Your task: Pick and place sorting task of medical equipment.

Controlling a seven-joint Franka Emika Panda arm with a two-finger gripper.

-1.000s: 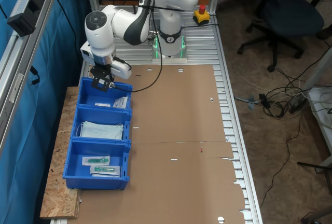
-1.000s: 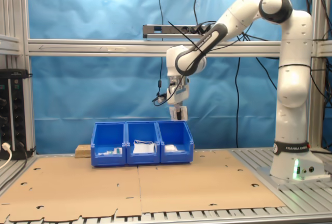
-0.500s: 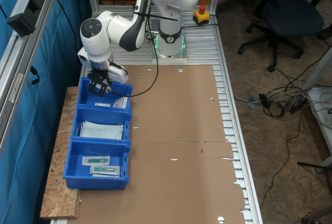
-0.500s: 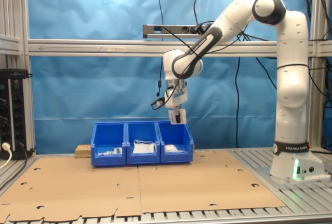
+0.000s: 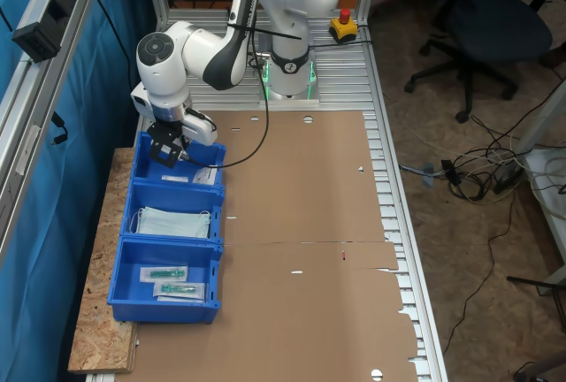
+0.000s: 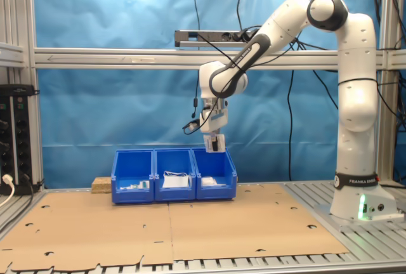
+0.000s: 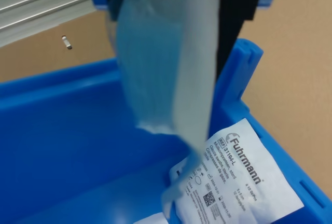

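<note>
Your pincer [image 6: 216,149] hangs over the end bin [image 5: 150,166], pinching a white packet [image 7: 166,53]. Two packets [image 7: 241,180] already lie inside; the release is left.

A glossy white arm [image 6: 353,84] with black joint bands, trailing black cables, a green-lit base [image 5: 287,81].

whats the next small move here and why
Probably open the jaws and drop the packet. The gripper hangs over the end blue bin nearest the robot base, with a white packet pinched between its fingers. In the wrist view that packet dangles right above another white packet lying inside the bin.
</note>
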